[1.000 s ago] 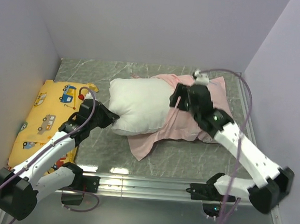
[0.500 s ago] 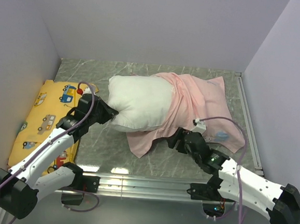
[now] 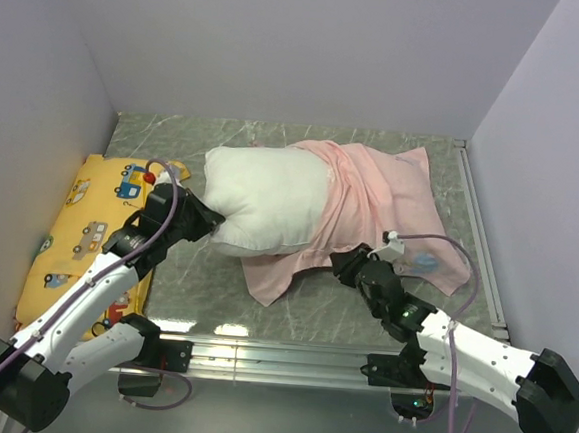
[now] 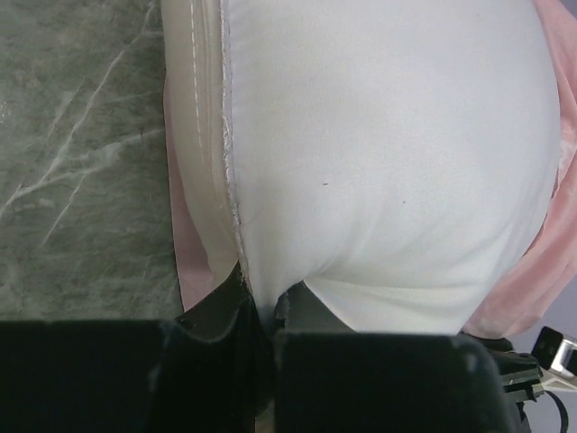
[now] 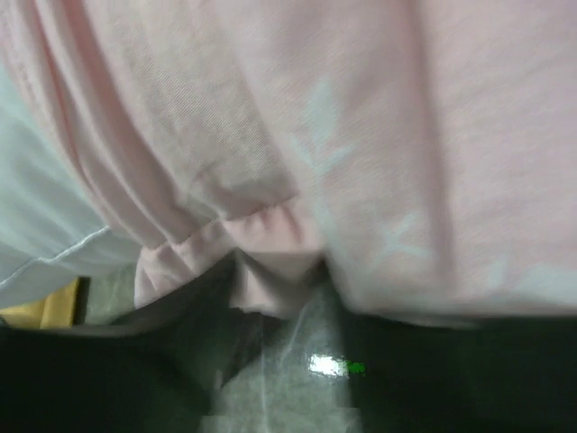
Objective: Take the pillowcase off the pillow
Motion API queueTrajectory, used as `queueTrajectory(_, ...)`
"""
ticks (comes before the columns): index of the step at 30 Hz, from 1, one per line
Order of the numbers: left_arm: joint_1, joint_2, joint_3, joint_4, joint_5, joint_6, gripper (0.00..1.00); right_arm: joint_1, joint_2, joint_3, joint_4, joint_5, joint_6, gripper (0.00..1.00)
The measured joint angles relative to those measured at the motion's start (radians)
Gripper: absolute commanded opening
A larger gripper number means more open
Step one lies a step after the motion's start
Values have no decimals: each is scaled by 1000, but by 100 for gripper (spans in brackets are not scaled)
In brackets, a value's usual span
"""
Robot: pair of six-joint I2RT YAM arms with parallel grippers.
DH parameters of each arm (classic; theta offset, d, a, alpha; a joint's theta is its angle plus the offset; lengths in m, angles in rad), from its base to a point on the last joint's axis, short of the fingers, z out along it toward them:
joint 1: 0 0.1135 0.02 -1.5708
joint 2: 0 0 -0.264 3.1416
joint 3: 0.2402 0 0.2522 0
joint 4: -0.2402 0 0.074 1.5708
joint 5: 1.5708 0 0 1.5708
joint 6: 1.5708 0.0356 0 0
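Left fingers [image 4: 216, 316]: you have them pinched almost together on the seamed edge of the pillow [image 3: 266, 200], at its near left corner.
Right fingers [image 3: 343, 266]: partly apart, at the near edge of the pillowcase [image 3: 382, 194], just off the pillow's near right side. In your right wrist view a gathered fold of pink hem sits between them, but you cannot tell whether they clamp it.
Left arm [image 3: 93, 291]: stretched low and forward from its base, with the wrist at the pillow's near left corner.
Right arm [image 3: 470, 346]: lying low over the surface [image 3: 175, 137], reaching leftward toward the pillow's near side.
Pillowcase: pale reverse outward, covering the right part of the pillow. The pillow's left part is bare white, and a loose flap lies on the surface in front of the pillow.
Hard to make out: your right wrist view is blurred, and the fingers there are only dark shapes. The left arm covers part of the yellow pillow [image 3: 88, 226] to the left of the pillow. The pillow's right end is hidden under the fabric.
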State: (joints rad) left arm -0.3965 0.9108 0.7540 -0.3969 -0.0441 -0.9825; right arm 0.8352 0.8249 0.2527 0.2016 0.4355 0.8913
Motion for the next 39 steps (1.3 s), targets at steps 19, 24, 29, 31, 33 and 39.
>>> queueTrajectory(19,-3,26,374,-85,-58,71,0,-24,175,1175,-689,140,-419,0)
queueTrajectory(24,76,154,403,-49,-1,71,0,-149,476,1271,-649,-46,-447,0)
queueTrajectory(29,246,344,312,2,132,54,11,-203,893,1278,-571,-197,-440,0)
queueTrajectory(31,260,389,307,29,155,54,28,-211,1054,1294,-497,-239,-435,0)
queueTrajectory(33,260,393,307,69,164,69,57,-226,1144,1326,-427,-273,-432,0)
queueTrajectory(39,264,330,325,111,127,130,99,-288,1245,1458,-371,-361,-419,0)
